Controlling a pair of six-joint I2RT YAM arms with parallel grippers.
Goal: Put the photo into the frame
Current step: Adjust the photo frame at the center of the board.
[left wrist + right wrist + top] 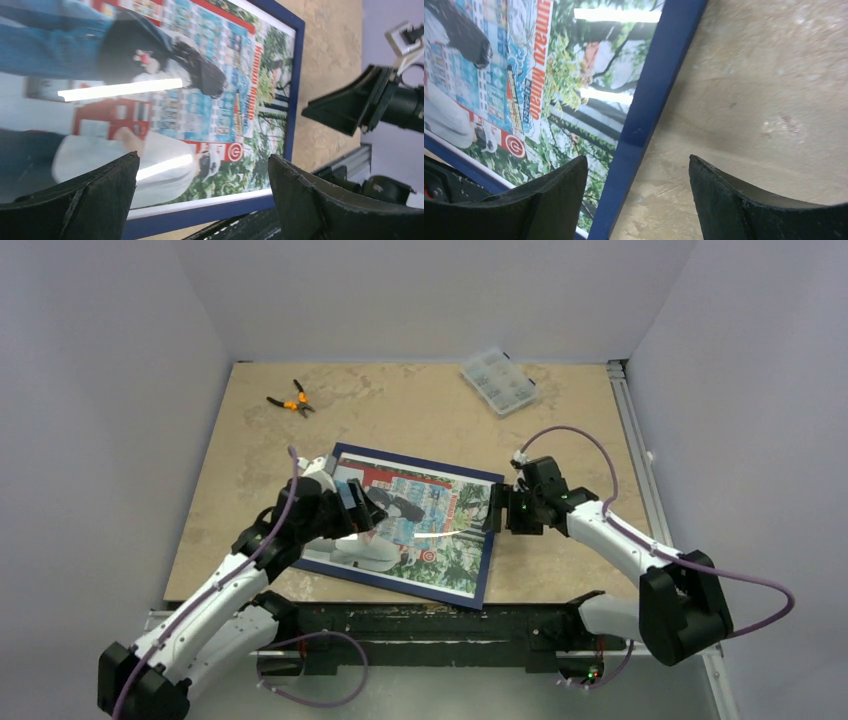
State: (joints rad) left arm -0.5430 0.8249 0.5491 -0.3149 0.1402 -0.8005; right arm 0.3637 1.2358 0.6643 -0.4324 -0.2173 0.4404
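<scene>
"On the table (pixel 400 400), where does the job stand?"

"The frame (pixel 649 100) lies flat near the front edge, blue face up. The photo (pixel 420 510) shows inside its rails, and ceiling lights glare across it as if it sat behind the pane. I'd judge it is in place, so this is the checking or letting-go stage."

"And the arms?"

"The left gripper (pixel 202 165) hangs over the left part of the picture, jaws spread wide and holding nothing. The right gripper (pixel 638 160) is at the frame's right side. Its jaws are spread too, one over the print and one over bare table, with the blue rail running between them. I see neither jaw touching the rail."

"What next, then?"

"If the frame needs squaring, the right jaws could close gently on that thin rail. Otherwise both grippers should rise straight up so nothing drags the frame. The orange-handled pliers (pixel 292 400) and the clear plastic organiser box (pixel 498 380) lie well apart at the far side."
</scene>
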